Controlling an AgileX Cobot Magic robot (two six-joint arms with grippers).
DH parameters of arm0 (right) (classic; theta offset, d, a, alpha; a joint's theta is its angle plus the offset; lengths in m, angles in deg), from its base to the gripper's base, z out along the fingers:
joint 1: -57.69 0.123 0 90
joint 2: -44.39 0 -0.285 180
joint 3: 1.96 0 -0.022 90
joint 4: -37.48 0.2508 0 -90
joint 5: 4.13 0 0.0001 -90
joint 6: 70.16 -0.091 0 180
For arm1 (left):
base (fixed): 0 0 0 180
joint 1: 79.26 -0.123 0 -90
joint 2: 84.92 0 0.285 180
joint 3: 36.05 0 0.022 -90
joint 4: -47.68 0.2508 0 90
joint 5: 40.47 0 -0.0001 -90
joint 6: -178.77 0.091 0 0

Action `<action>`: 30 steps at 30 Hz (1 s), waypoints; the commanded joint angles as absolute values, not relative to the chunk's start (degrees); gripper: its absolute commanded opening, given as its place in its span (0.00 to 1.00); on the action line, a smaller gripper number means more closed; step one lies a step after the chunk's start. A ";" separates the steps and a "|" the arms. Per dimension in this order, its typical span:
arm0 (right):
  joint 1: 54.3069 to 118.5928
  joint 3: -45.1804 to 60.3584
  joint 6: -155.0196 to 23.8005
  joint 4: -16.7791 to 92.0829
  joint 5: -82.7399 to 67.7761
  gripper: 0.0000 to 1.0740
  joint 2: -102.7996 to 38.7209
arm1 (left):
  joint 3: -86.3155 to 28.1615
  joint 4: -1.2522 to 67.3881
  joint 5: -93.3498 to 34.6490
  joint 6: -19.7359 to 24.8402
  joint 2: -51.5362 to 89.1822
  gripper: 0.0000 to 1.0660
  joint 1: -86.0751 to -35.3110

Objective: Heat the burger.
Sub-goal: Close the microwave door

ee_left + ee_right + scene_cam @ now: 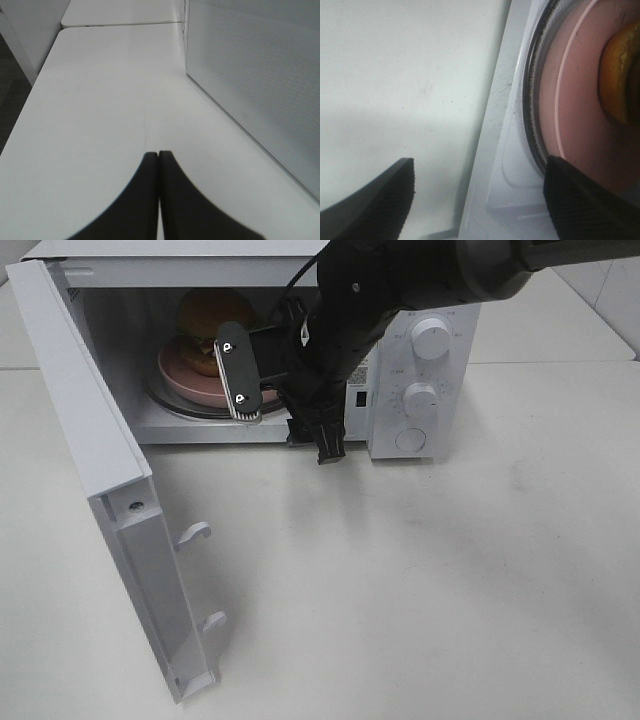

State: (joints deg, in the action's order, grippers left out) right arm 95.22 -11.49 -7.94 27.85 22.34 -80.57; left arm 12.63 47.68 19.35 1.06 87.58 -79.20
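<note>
right wrist: right end effector [480, 172] wide apart, empty, by pink plate [580, 125]; left end effector [158, 156] closed, empty.

Behind right gripper [284, 437], half the burger [203, 322]

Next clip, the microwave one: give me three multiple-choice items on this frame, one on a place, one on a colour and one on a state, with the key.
1. Where is the burger relative to the microwave?
A. on top of it
B. inside it, on the plate
C. in front of it

2. What colour is the plate?
A. pink
B. blue
C. green

3. How does the microwave door stand?
A. shut
B. ajar by a crack
C. swung wide open

Key:
1 B: the bun shows in the cavity, above the plate's rim.
2 A: the rim reads pink in both the exterior and right wrist views.
3 C: the door's inner face and latch hooks are turned outward.
</note>
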 commanded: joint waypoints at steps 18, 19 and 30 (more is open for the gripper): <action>95.16 9.25 -32.41 24.59 19.36 0.75 -60.74 | 12.75 47.68 18.95 1.01 89.07 0.00 -79.31; 95.16 10.85 -36.30 24.59 20.05 0.74 -58.62 | 12.75 47.68 18.95 1.01 89.07 0.00 -79.31; 95.16 18.13 -54.98 24.59 27.84 0.72 -47.68 | 12.75 47.68 18.95 1.01 89.07 0.00 -79.31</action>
